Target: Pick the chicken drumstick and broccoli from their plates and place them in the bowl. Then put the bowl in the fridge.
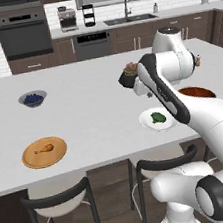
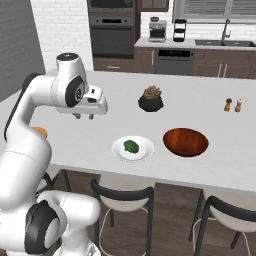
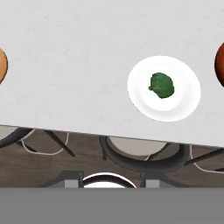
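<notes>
Looking first at the gripper (image 2: 84, 116), you see its two short fingers (image 2: 78, 116) standing apart with nothing between them. It hangs above the white counter (image 2: 200, 117), between the two plates, and carries nothing.

Nothing of the task is done yet. The broccoli (image 3: 162, 85) lies in the middle of the white plate (image 3: 186, 105), ahead and to the right of the hand. The reddish-brown bowl (image 2: 186, 141) stands just beside that plate, on its right. The chicken drumstick (image 1: 44, 149) lies on the wooden plate (image 1: 59, 154), well apart on the left side.

Please take care of these risks, as I judge them:
- The floret is small and bumpy. A grip that is off-centre could make it roll out of the fingers.
- The white plate sits near the counter edge, above the stools (image 2: 122, 192). A push from the side could slide it off.
- The bowl is glossy and shallow, so a grip on its rim may tilt it.
- The black succulent pot (image 2: 150, 102) stands behind the plate and could be hit by a wide swing.

Around this, the counter also holds a grey bowl of blueberries (image 1: 33, 99) and two shakers (image 2: 233, 105). Behind are the wall oven (image 2: 112, 35) and the sink (image 1: 129, 19).
</notes>
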